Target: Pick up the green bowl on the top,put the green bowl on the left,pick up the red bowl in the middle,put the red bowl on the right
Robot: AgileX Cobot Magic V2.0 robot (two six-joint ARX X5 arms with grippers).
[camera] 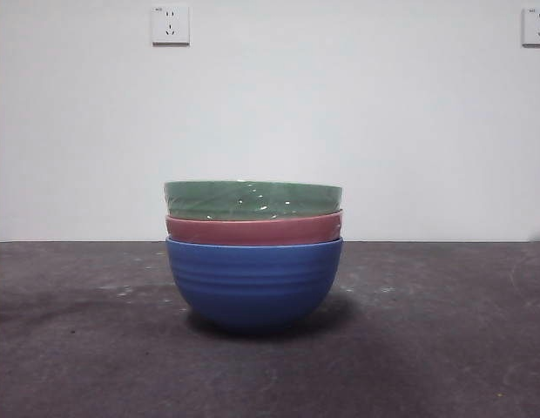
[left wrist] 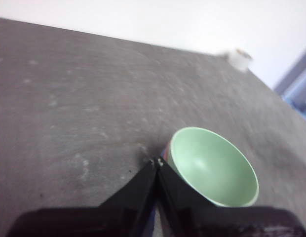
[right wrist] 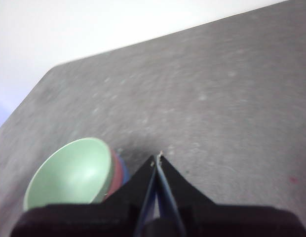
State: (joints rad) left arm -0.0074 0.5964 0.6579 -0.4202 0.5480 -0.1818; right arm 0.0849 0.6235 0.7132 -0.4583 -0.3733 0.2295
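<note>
Three bowls stand nested in a stack at the middle of the table. The green bowl [camera: 253, 199] is on top, the red bowl [camera: 253, 231] sits under it, and a blue ribbed bowl [camera: 253, 281] is at the bottom. The green bowl's pale inside shows in the left wrist view [left wrist: 212, 167] and in the right wrist view [right wrist: 71, 173], where the red rim [right wrist: 115, 170] peeks out beside it. My left gripper [left wrist: 157, 161] is shut and empty, above the table beside the stack. My right gripper [right wrist: 158, 157] is shut and empty on the stack's other side. Neither arm shows in the front view.
The dark grey table [camera: 444, 348] runs back to a white wall with two sockets [camera: 170, 24]. A small white object [left wrist: 239, 58] stands at the table's far edge in the left wrist view.
</note>
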